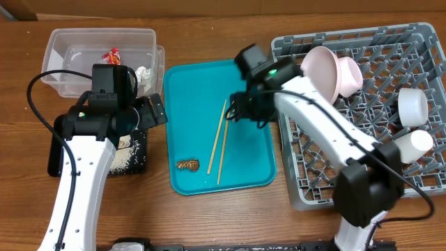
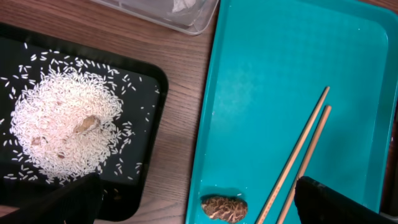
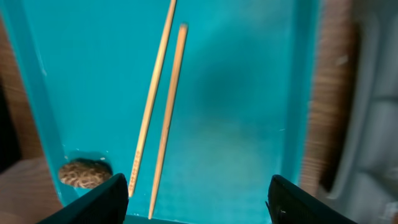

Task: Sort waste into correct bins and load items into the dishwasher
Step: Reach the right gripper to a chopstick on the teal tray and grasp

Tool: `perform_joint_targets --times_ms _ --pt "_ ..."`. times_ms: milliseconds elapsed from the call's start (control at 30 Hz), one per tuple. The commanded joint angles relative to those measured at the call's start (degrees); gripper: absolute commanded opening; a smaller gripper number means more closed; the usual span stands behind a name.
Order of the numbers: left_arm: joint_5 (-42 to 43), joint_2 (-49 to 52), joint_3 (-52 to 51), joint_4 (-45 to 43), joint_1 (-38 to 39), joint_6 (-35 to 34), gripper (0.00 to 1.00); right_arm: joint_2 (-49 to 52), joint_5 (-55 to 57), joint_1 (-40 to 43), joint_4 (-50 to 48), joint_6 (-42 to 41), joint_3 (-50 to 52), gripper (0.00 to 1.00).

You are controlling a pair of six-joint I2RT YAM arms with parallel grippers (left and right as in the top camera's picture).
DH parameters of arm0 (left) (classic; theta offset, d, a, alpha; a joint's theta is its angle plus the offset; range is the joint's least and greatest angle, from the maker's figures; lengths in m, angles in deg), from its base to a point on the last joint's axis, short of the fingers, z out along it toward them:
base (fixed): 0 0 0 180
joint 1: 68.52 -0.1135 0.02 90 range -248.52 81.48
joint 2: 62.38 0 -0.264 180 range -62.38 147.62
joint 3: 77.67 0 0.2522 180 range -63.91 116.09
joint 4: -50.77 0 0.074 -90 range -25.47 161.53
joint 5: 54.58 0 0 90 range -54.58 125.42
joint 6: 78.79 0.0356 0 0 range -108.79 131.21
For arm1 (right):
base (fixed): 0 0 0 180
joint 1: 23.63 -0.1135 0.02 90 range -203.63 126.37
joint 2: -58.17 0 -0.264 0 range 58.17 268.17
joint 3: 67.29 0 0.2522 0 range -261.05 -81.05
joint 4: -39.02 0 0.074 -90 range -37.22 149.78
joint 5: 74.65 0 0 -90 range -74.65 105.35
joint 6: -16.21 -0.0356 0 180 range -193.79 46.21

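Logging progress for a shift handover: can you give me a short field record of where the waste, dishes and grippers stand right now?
clear tub: red wrapper and tissue inside
black tray: rice heaped in it
teal tray: chopsticks and one brown scrap lying on it
dish rack: bowls and a cup loaded
left gripper: open, empty
right gripper: open, empty, over the teal tray
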Motion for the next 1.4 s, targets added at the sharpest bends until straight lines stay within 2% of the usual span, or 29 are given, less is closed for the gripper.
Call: perform_joint_targets --times_ms 0,333,533,700,1000,1067,1133,1200,1367 --pt "0.24 0.5 0.59 -0.09 -0.24 0.7 1.0 2.84 -0.92 -2.78 -1.49 -4.37 1.18 0.75" --pt "-3.08 0.55 0.59 1.53 -3.52 0.72 1.0 10.97 -0.5 -5.33 -2.84 -9.68 1.18 0.74" --pt "-2.91 0.55 0.59 3.17 -10.49 0.66 1.0 12.92 0.48 -5.33 -3.5 -11.39 1.2 0.67" --pt "-2.89 0.55 0.59 4.13 -13.35 0.66 1.0 14.71 0.87 -5.33 -3.26 -11.43 1.2 0.64" --pt "-1.01 0.55 0.59 4.11 -13.6 0.44 1.0 18.56 2.56 -5.33 -2.38 -13.97 1.2 0.63" --pt "-1.03 0.55 0.59 4.0 -13.6 0.44 1.0 18.73 2.97 -5.33 -2.36 -14.62 1.2 0.59" --pt "-1.03 0.55 0.59 4.07 -13.6 0.46 1.0 18.73 2.95 -5.31 -2.4 -14.86 1.2 0.43" --pt "-1.03 0.55 0.59 4.2 -13.6 0.46 1.0 18.73 2.93 -5.31 -2.36 -15.28 1.2 0.32" --pt "-1.01 0.55 0.59 4.04 -13.6 0.44 1.0 18.73 2.95 -5.31 -2.38 -15.23 1.2 0.2"
